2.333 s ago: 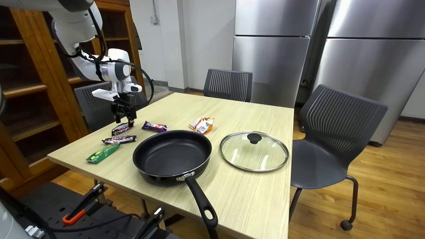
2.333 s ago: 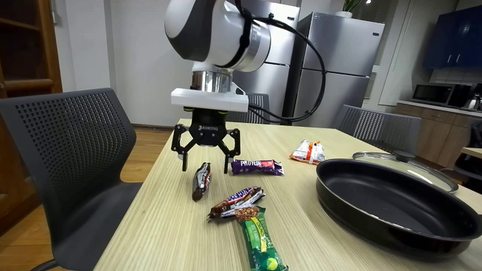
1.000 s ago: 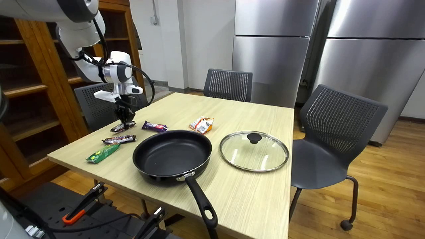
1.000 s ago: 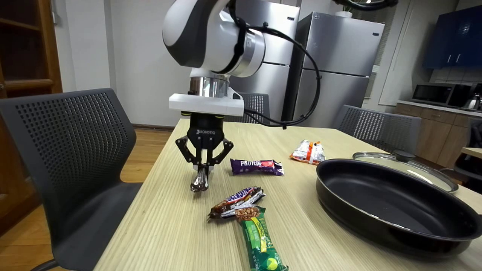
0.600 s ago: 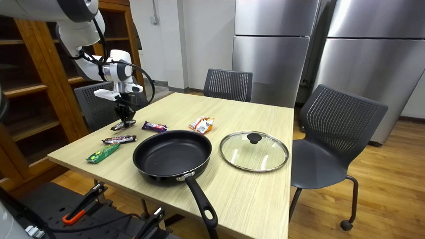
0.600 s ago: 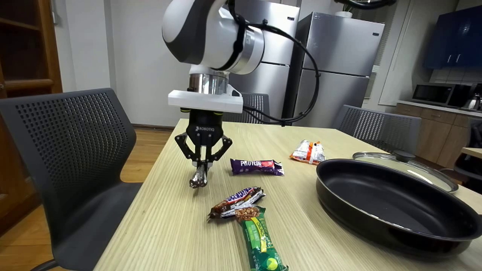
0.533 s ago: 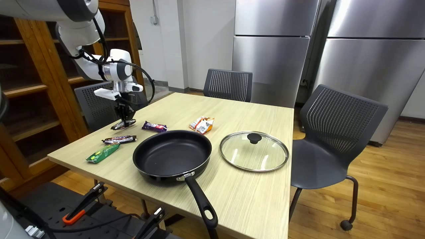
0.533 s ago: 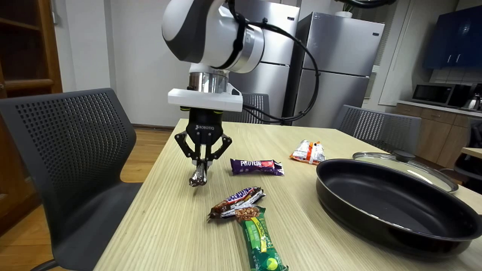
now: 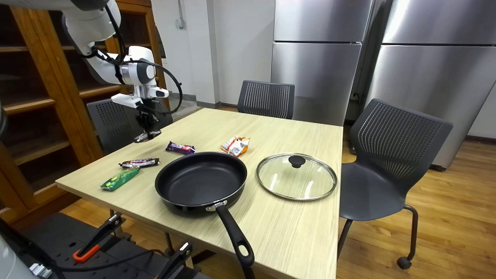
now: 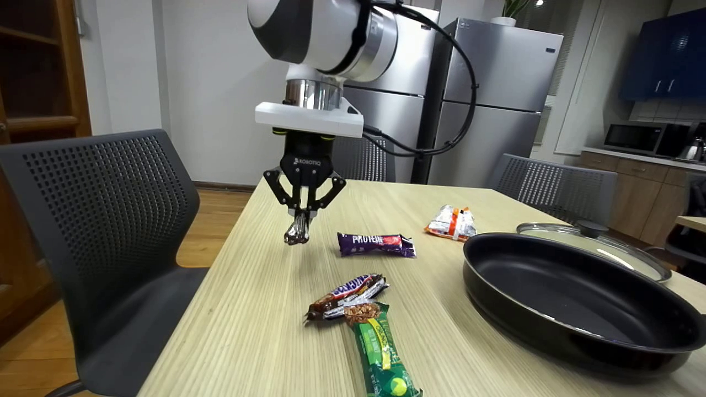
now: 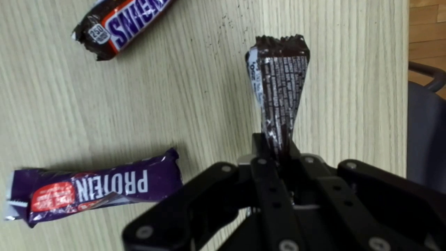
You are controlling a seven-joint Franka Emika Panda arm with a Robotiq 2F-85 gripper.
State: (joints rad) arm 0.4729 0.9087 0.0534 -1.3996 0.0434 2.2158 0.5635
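**I had the brown bar [image 11: 281,90] pinched above the table [image 10: 248,314]**

At the far left of an exterior view, a dark chair [image 10: 105,209] stood by the table's edge. Right of it hung my gripper [image 10: 303,216], its jaws clamped on the brown bar somewhere near the middle; in the wrist view the wrapper narrowed into the pinch and flared to a crimped end beyond. Both exterior views showed the brown bar off the surface. I judged the grasp made, and the step in hand to be getting the bar clear. The next move, to my mind, called for a steady squeeze, since a pinch that narrow could let the bar pivot, and for more height before any sideways travel.

Further right lay a Snickers bar [image 10: 348,295], then the purple protein bar [image 10: 376,245], the nearest thing on the table to my jaws and low enough, I thought, to pass over. A green bar [image 10: 383,353] came next, its far end touching the Snickers bar or just beside it; I could not tell which. After those sat a silver-and-orange packet [image 10: 452,223], then the frying pan [image 10: 579,300], whose raised wall I reckoned the main obstacle. Last was the glass lid [image 9: 294,179], knob [image 9: 297,161] up.
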